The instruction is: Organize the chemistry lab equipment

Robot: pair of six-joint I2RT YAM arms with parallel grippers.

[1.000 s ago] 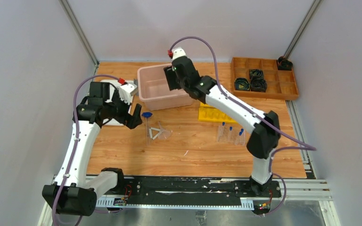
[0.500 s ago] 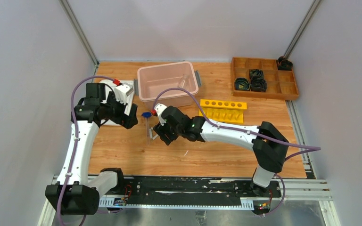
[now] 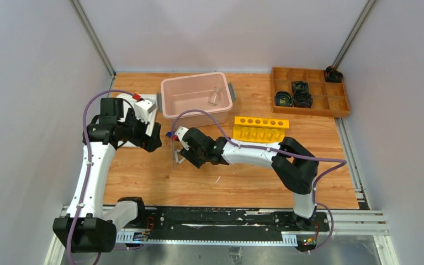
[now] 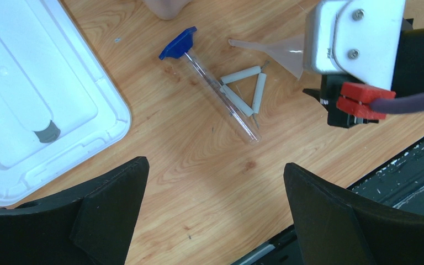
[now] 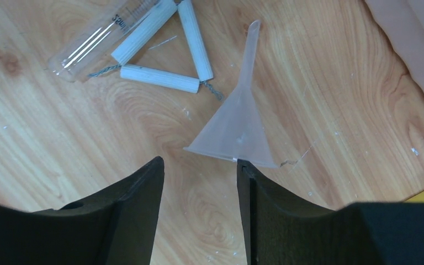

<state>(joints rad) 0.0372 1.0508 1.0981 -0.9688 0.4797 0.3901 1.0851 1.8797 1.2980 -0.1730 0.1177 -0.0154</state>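
Just beyond right gripper point(image 5: 200, 165) lies the funnel point(image 5: 237, 130), perhaps touching

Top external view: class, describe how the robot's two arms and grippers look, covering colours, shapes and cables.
Both the left arm and right arm have white links and black joints, each with a purple cable. The left gripper and right gripper have two black wedge-shaped fingers; a white block with a red connector tops each wrist.
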